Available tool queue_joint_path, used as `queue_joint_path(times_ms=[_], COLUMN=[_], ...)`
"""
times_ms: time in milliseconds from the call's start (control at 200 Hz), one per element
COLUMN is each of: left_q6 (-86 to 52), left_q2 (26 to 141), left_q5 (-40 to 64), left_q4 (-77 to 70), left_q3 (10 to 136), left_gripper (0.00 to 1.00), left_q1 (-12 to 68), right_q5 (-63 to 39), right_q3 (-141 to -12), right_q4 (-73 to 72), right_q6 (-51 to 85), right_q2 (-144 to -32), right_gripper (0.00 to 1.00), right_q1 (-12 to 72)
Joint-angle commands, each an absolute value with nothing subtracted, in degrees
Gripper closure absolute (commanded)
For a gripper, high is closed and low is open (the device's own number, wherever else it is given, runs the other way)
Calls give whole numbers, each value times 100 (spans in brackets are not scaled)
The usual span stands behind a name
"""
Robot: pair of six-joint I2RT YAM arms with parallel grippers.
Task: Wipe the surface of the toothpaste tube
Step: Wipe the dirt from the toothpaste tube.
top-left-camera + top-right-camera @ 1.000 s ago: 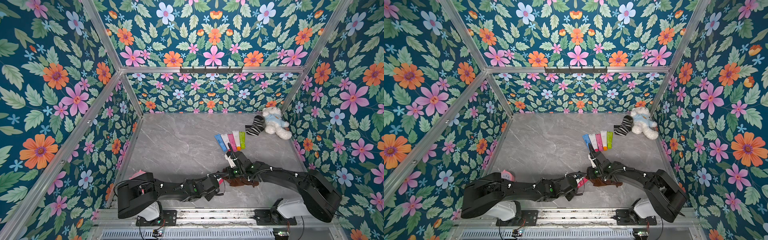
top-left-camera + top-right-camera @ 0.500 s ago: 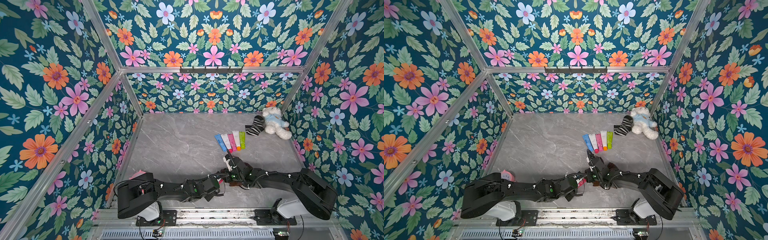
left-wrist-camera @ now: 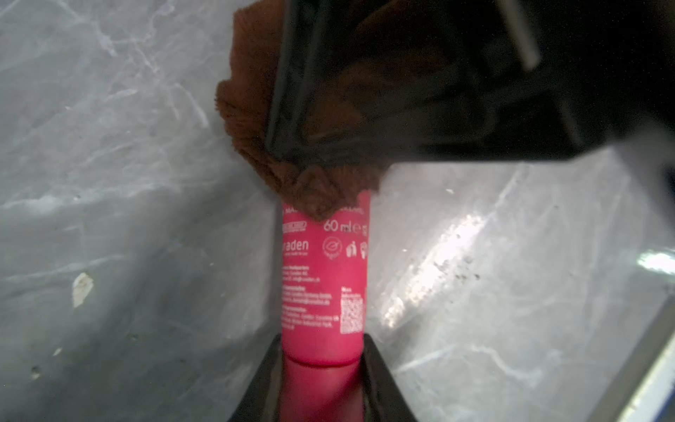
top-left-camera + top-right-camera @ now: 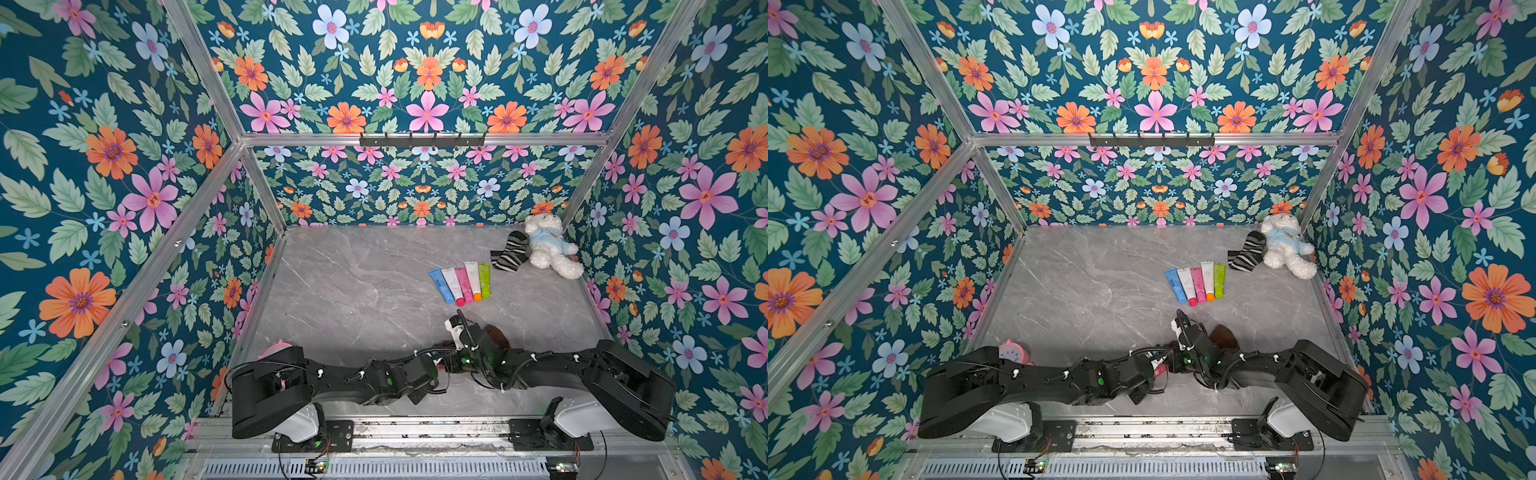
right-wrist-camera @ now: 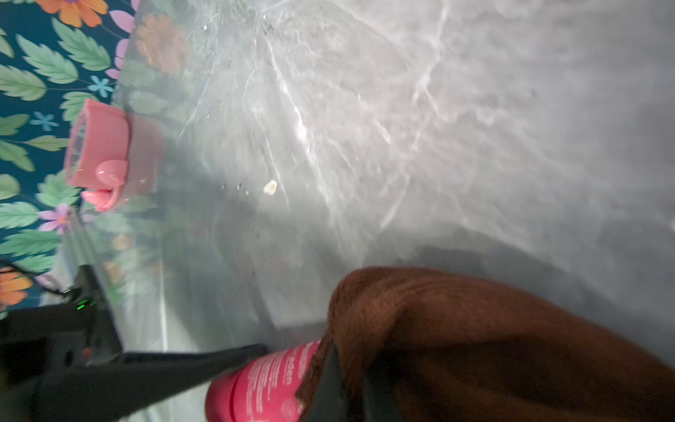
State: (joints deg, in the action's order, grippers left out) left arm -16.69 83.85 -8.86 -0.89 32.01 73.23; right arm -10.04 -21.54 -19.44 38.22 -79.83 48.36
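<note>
A pink toothpaste tube [image 3: 323, 285] with white print sticks out of my left gripper [image 3: 323, 365], which is shut on its cap end just above the grey marble table. A brown fluffy cloth [image 3: 248, 109] covers the tube's far end. My right gripper [image 5: 365, 387] is shut on that cloth [image 5: 475, 329], pressing it against the tube [image 5: 270, 383]. In both top views the two grippers meet near the table's front middle; only a sliver of the tube [image 4: 1160, 369] shows, with cloth [image 4: 498, 334] bulging behind the right wrist.
A row of several coloured tubes [image 4: 461, 282] lies mid-right on the table [image 4: 353, 291]. A striped sock [image 4: 509, 251] and a white teddy bear [image 4: 548, 249] sit at the back right. A pink alarm clock [image 4: 1013, 353] stands by the left wall, behind the left arm.
My right gripper has drawn toward the front edge with the cloth, closer to the left gripper, and the cloth now bunches behind its wrist. The left arm has stayed put.
</note>
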Motion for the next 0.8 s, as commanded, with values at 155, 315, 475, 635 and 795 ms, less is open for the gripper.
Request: queue_joint_path(times_ms=[155, 315, 475, 635, 795], left_q6=[-1640, -1555, -1488, -1472, -1476], left_q2=[8044, 7976, 8086, 8190, 8226], left_q5=[-1189, -1090, -986, -949, -958], left_q4=[-438, -501, -528, -519, -502], left_q3=[3029, 3006, 3054, 3111, 3124], left_gripper=[100, 100, 100, 100, 100], left_q1=[7302, 7300, 7297, 7302, 7299], right_q5=[-1415, -1702, -1861, -1734, -1746], right_q3=[-1998, -2140, -2279, -2573, -2673], right_q4=[-329, -476, -607, -408, -514], right_q6=[3662, 3507, 3490, 3359, 3322], right_q2=[-6997, -6975, -6790, -6754, -7388], right_gripper=[100, 100, 100, 100, 100], right_q1=[3996, 3977, 3977, 3976, 3987])
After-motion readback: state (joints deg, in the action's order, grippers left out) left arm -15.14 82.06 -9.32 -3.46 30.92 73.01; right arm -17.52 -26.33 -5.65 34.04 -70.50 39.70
